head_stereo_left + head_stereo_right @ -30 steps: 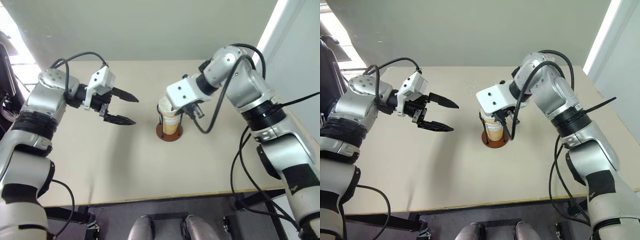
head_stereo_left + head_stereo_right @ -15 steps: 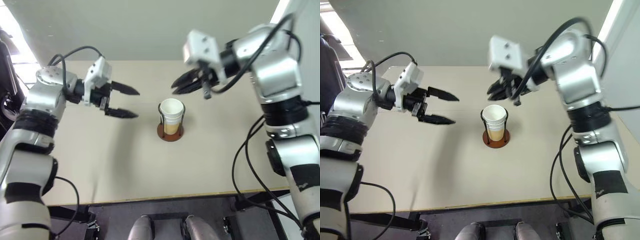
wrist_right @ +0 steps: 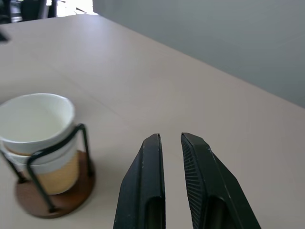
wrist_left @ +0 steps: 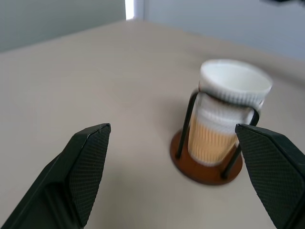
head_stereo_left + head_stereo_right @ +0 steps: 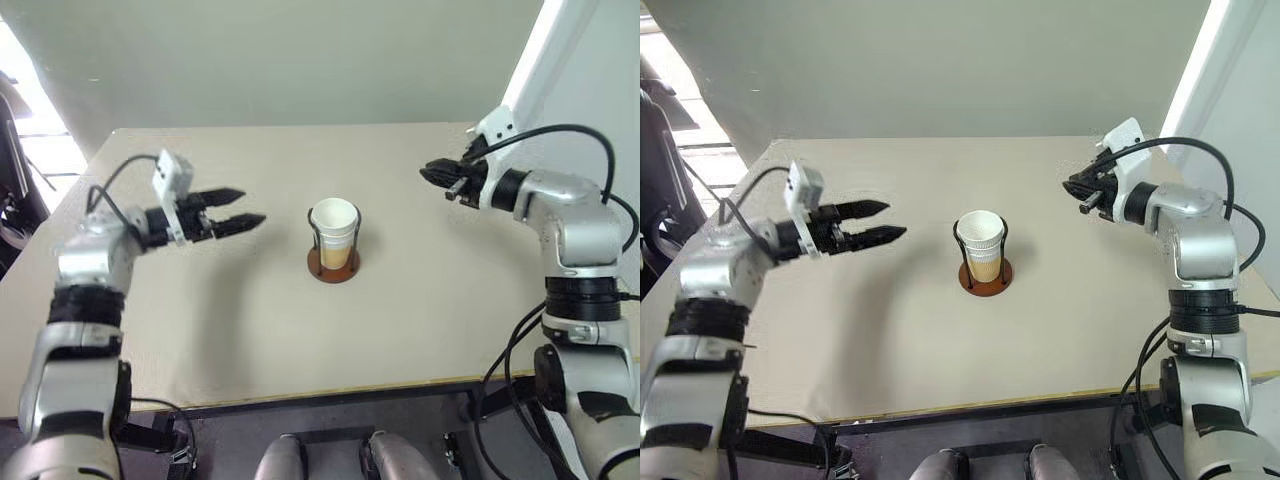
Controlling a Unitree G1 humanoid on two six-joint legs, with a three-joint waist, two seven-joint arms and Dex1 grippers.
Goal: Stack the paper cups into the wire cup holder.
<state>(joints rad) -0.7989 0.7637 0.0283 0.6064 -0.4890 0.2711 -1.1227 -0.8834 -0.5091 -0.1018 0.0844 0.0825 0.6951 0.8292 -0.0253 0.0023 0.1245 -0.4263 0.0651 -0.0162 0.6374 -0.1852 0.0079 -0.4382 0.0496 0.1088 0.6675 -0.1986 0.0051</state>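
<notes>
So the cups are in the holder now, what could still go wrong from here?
1. The stacked paper cups rise above the thin loops of the wire cup holder, so a knock could perhaps tip them.
2. The left claw hangs open, level with the cups and pointing at them; a sweep inward might hit the stack.
3. The right claw, nearly shut and empty, also points toward the cups.

stacked paper cups (image 5: 333, 222) — at least two, one wire cup holder (image 5: 332, 266)

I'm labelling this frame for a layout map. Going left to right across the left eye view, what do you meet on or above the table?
Left pincer → paper cups stacked in the wire cup holder → right pincer.
</notes>
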